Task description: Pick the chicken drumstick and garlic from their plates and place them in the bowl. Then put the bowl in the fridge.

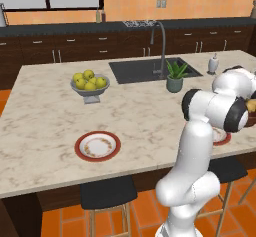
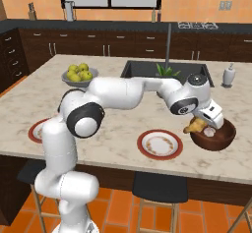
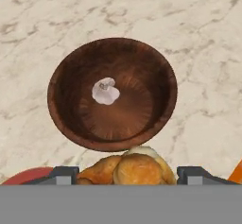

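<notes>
Reddish-brown bowl [image 3: 112, 93], one: one garlic [image 3: 105, 91] inside. Two plates [image 1: 98, 146] [image 2: 160, 144], bare. Jaws grip one chicken drumstick [image 3: 127, 167] beside the bowl's rim.

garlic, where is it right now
The garlic lies inside the dark brown bowl on the marble counter, left of its centre in the hand view, beyond the chicken drumstick between the gripper's fingertips.

Setting: domestic kitchen, rendered. Marble-topped island bench [image 1: 45, 116] with inset dark sink [image 1: 145, 70] and tall tap [image 1: 161, 46], black stools [image 1: 107, 193] tucked beneath, dark wood cabinets [image 1: 60, 48] under a dark counter along the orange back wall, terracotta floor tiles [image 1: 135, 216]. On the bench: footed fruit bowl [image 1: 90, 85], potted plant [image 1: 175, 77], soap dispenser [image 1: 213, 64], red-rimmed plate [image 1: 98, 146].
</notes>
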{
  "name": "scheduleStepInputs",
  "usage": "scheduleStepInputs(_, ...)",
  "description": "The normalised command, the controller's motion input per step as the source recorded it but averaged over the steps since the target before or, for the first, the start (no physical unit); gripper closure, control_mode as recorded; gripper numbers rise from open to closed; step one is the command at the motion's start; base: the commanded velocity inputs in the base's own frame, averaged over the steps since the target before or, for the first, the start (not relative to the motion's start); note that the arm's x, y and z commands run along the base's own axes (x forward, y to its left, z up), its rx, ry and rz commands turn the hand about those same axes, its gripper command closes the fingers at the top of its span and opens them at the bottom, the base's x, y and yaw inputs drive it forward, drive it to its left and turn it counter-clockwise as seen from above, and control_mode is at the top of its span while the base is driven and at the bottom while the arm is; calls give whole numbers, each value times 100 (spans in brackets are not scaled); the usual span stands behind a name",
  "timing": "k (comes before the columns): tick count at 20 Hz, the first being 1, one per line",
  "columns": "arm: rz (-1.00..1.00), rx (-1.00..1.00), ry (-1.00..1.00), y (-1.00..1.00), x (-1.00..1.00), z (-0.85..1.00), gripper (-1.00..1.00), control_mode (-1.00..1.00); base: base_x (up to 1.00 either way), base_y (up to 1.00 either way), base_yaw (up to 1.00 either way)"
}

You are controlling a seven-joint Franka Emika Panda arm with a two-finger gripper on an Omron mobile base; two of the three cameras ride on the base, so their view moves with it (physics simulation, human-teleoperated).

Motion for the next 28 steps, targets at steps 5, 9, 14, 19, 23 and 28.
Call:
scheduleStepInputs(5, -7, 12, 0, -15, 27, -26, 100, -100, 0, 0, 0)
scheduleStepInputs(9, -6, 9, 0, -28, 54, -18, 100, -100, 0, 0, 0)
scheduleStepInputs(14, -8, 2, 0, -13, 19, -51, 100, -100, 0, 0, 0)
scheduleStepInputs(19, -8, 0, 0, 2, 44, -30, -100, -100, 0, 0, 0)
scheduleStepInputs(23, -4, 0, 0, 0, 54, -6, -100, -100, 0, 0, 0)
scheduleStepInputs(28, -2, -3, 0, 0, 21, -5, -100, -100, 0, 0, 0)
